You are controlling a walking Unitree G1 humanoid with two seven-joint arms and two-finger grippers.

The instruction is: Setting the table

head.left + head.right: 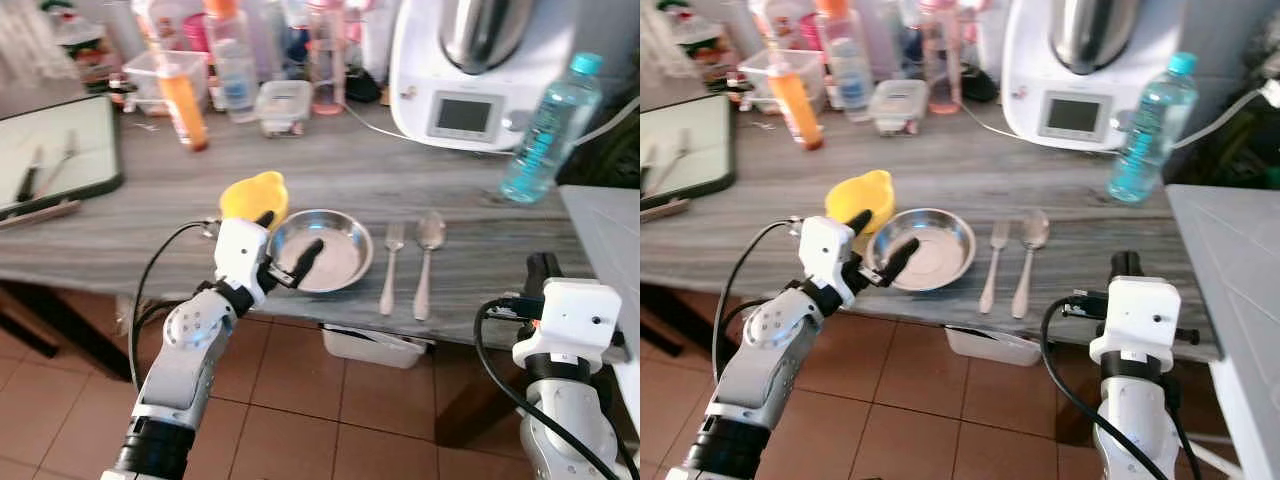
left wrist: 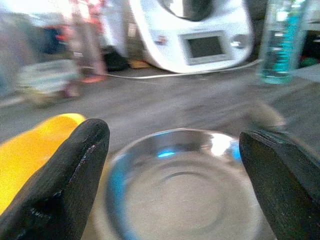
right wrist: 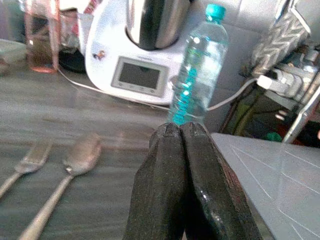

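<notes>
A shiny steel plate (image 1: pixel 340 268) lies near the front edge of the grey wooden table (image 1: pixel 130 225). To its right lie a fork (image 1: pixel 391 266) and a spoon (image 1: pixel 427 260), side by side. A yellow cup (image 1: pixel 254 195) stands just left of the plate. My left gripper (image 1: pixel 290 238) is open over the plate's left rim, one finger by the cup, the other above the plate. In the left wrist view the plate (image 2: pixel 185 185) lies between the two black fingers (image 2: pixel 65 180). My right gripper (image 3: pixel 182 145) is shut with nothing in it, low at the table's right front edge.
At the back stand a white kitchen machine (image 1: pixel 475 70), a blue water bottle (image 1: pixel 548 125), an orange bottle (image 1: pixel 182 100), jars and plastic boxes. A pale tray with a dark rim (image 1: pixel 55 155), with cutlery on it, lies at the left. A white surface (image 1: pixel 605 240) abuts the right end.
</notes>
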